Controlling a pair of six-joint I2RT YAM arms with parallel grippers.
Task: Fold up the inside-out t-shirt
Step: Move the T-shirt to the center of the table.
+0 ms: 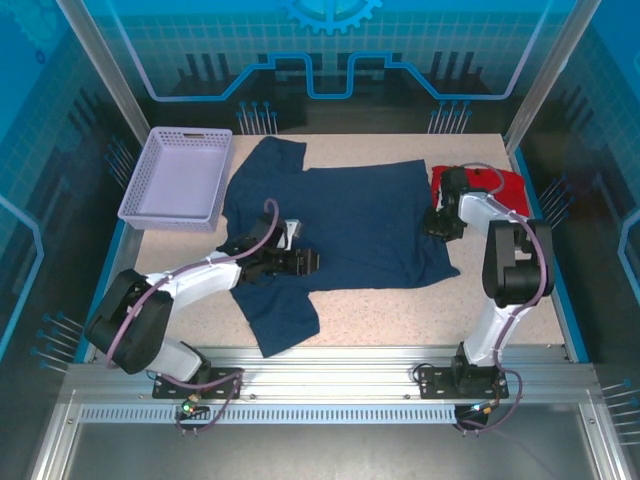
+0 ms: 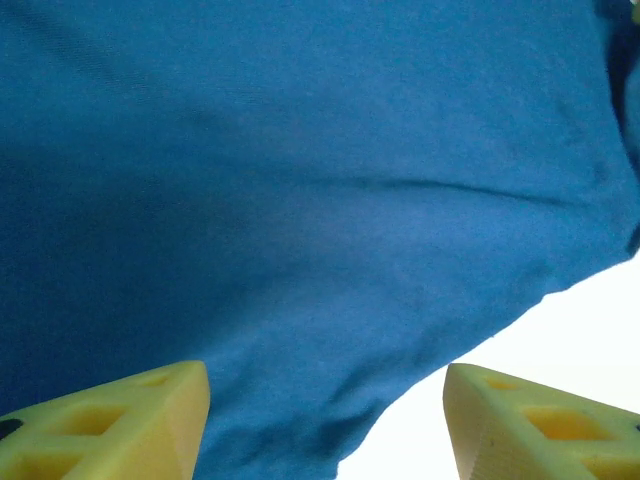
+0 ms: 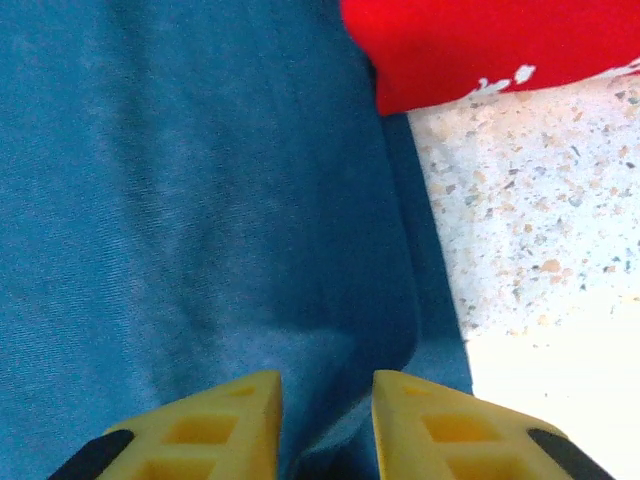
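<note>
Navy t-shirt (image 1: 350,215) lies spread out mid-table, its right edge just beside the red garment (image 1: 512,184). Left gripper (image 1: 305,262) stands open over the cloth near the lower sleeve. Right gripper (image 1: 438,226) is nearly closed at the right edge — can't tell if it pinches cloth. Judged: setting up the first fold — next needs firm pinches.

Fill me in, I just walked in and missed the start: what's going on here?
Two robot arms are working on a navy t-shirt spread out on the table, not yet folded. The left gripper hovers open over the shirt's near-left part, by the sleeve. The right gripper is low at the shirt's right edge, beside a red garment, jaws close together; whether it pinches cloth is unclear. A lavender basket stands at the far left.
</note>
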